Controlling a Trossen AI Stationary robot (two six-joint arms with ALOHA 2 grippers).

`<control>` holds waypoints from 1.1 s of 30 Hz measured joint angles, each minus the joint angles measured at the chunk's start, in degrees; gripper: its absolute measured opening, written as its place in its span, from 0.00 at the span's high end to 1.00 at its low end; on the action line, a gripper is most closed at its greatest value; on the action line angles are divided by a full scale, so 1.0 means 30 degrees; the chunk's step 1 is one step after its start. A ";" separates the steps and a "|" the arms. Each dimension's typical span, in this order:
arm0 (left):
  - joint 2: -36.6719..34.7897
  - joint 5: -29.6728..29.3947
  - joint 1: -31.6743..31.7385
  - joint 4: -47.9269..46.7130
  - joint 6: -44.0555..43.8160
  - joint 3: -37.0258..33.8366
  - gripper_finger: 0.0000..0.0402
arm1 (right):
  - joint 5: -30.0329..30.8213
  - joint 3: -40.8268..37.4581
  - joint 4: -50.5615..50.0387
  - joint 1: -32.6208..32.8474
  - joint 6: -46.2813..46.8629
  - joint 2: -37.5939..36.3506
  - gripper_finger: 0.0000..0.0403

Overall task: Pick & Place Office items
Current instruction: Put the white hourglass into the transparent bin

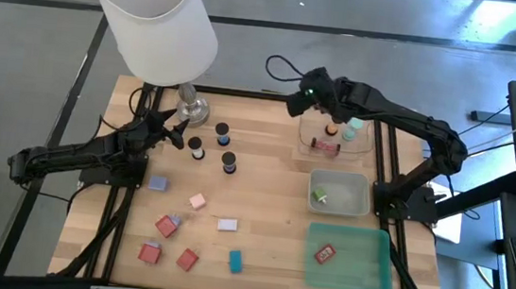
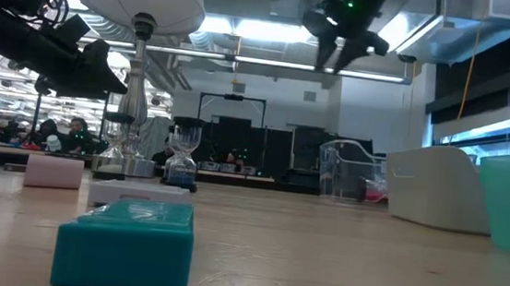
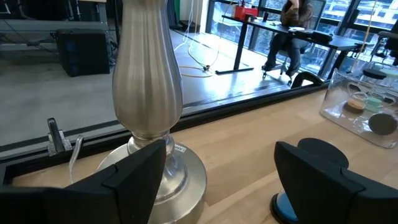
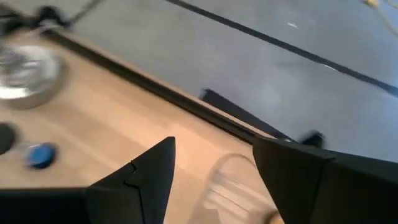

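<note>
Office items lie on the wooden table: three short black cylinders, and lavender, pink, white, red and teal blocks. My right gripper hangs open and high over the far-left corner of the clear tray. Its wrist view shows nothing between the fingers. My left gripper stands open beside the lamp base, with nothing between its fingers. A black-capped cylinder stands just past its fingertip.
The big white-shaded lamp stands at the far left. The clear tray holds several small items. A grey tray holds a mint piece, and a green tray holds a red block. Bare wood lies mid-table between the blocks and the trays.
</note>
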 joint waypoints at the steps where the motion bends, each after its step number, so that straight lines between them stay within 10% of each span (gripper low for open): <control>1: 0.0000 0.0003 0.0000 0.0000 -0.0002 0.0007 0.26 | -0.0484 0.0000 0.0665 0.0000 -0.0611 0.0005 0.46; 14: 0.0000 0.0005 0.0002 0.0000 0.0000 0.0006 0.26 | -0.6693 0.0007 0.8403 0.0000 -0.5260 0.0005 0.46; 33: 0.0000 0.0005 0.0002 0.0000 0.0000 0.0005 0.26 | -0.7070 0.0007 1.0139 -0.0036 -0.7340 0.0005 0.46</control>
